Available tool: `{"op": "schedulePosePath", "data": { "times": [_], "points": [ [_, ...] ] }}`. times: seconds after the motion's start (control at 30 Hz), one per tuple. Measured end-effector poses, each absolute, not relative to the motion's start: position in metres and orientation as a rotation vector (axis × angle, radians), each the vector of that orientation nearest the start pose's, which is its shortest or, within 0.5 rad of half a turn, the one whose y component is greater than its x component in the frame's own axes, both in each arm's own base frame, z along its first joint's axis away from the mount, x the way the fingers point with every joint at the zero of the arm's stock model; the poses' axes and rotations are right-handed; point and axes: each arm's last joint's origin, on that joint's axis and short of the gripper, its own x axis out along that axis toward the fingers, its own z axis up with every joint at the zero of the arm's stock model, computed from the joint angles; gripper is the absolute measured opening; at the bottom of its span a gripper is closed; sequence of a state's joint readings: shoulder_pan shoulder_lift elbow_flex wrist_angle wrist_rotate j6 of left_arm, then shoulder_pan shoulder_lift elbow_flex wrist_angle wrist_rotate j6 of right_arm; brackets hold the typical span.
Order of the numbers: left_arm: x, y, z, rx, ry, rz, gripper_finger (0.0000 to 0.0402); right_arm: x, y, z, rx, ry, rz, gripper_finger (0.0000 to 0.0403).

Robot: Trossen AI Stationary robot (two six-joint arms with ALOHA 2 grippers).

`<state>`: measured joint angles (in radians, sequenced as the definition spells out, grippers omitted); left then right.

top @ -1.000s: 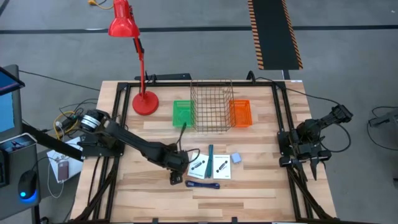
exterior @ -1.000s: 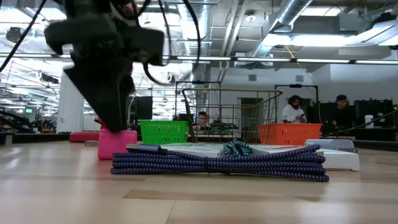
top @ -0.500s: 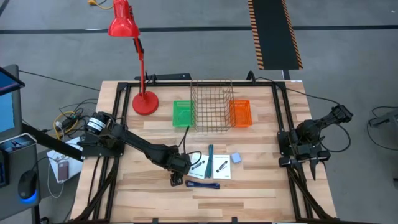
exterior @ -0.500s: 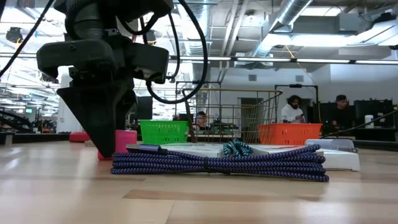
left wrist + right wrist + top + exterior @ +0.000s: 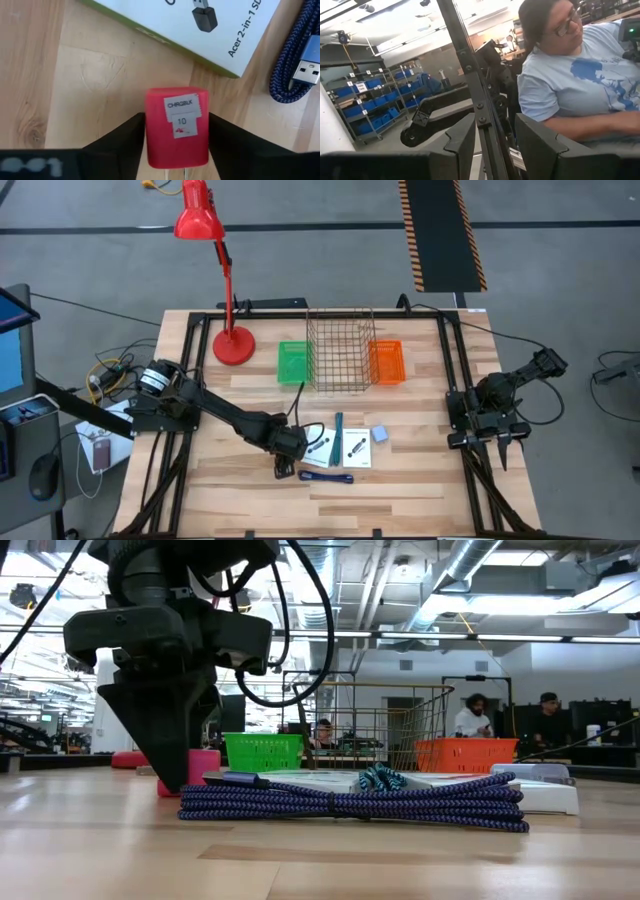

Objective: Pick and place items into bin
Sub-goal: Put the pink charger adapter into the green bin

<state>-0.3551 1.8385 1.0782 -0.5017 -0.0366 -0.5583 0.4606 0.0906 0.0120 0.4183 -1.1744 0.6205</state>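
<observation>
A: What is noted on the left side?

B: A red desk lamp is seen at the table's far left. The left gripper is lowered onto the wooden table, its fingers set on either side of the small red block and touching it. The block's label reads "CHRGBLK" and "10".

A: And towards the middle?

B: Two white cards lie just beside the block; "Acer 2-in-1" is printed on one. The blue-purple strap is coiled in front of them, the teal cable between them. Behind stand a green bin, a wire basket and an orange bin.

A: The right?

B: The pale blue square rests near the cards. The right gripper waits at the table's edge, fingers apart, nothing held. People are seen in the room behind.
</observation>
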Motion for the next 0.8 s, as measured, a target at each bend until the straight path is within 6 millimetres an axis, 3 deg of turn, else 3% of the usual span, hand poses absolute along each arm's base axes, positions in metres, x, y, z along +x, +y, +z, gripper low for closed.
{"op": "schedulePosePath", "data": {
  "times": [0.17,0.3,0.6,0.8],
  "points": [
    [0.318,-0.115,0.141,-0.253,1.279,0.058,0.0143,0.06,0.06,0.194,0.338,0.155,1.659,0.0134],
    [0.321,-0.117,0.148,-0.228,1.303,0.02,0.0142,0.06,0.06,0.194,0.339,0.155,1.659,0.0133],
    [0.329,-0.115,0.192,-0.025,1.363,0.113,0.0151,0.06,0.06,0.194,0.338,0.155,1.658,0.0133],
    [0.33,-0.1,0.223,0.12,1.411,0.253,0.0143,0.06,0.06,0.194,0.338,0.155,1.659,0.0134]
  ]
}}
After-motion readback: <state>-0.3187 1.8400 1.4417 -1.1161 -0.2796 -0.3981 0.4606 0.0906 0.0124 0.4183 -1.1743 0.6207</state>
